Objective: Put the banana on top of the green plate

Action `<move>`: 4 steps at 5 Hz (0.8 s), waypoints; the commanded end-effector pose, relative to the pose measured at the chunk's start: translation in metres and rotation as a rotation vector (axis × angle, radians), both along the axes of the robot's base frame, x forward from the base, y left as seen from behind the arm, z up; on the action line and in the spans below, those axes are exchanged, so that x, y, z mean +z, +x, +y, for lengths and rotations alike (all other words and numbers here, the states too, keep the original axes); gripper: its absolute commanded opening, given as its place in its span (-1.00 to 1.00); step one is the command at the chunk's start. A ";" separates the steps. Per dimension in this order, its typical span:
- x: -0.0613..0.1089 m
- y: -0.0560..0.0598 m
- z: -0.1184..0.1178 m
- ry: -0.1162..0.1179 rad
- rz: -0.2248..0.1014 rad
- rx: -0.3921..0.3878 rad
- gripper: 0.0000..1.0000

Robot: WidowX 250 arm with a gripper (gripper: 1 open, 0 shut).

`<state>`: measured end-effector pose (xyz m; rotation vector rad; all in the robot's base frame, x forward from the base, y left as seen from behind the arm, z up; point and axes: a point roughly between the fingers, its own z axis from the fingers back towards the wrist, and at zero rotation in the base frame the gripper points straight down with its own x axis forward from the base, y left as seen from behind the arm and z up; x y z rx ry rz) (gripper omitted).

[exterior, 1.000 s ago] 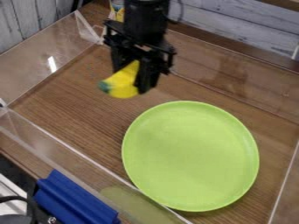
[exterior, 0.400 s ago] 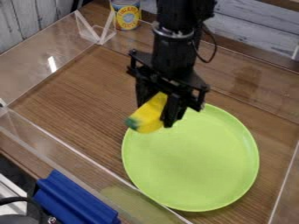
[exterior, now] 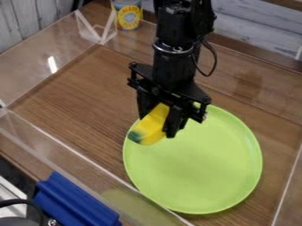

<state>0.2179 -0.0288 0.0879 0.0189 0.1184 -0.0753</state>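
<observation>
A blue object (exterior: 71, 205) sits at the lower left corner. The green plate (exterior: 207, 168) fills the lower right, most of its surface bare. Over its upper-left rim hangs the banana (exterior: 150, 127), tilted, clenched in the gripper (exterior: 167, 122). Clear walls (exterior: 41, 48) border the wooden table (exterior: 83, 93) at left; a yellow can (exterior: 127, 14) stands top centre.

place: probably lab | evidence: clear-walled enclosure (exterior: 48, 66), wood tabletop (exterior: 83, 106)
</observation>
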 end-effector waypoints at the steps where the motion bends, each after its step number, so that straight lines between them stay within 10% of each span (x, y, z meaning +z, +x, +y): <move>1: 0.008 0.000 -0.010 -0.010 -0.048 -0.003 -1.00; 4: -0.002 -0.008 -0.045 -0.031 -0.081 0.024 -1.00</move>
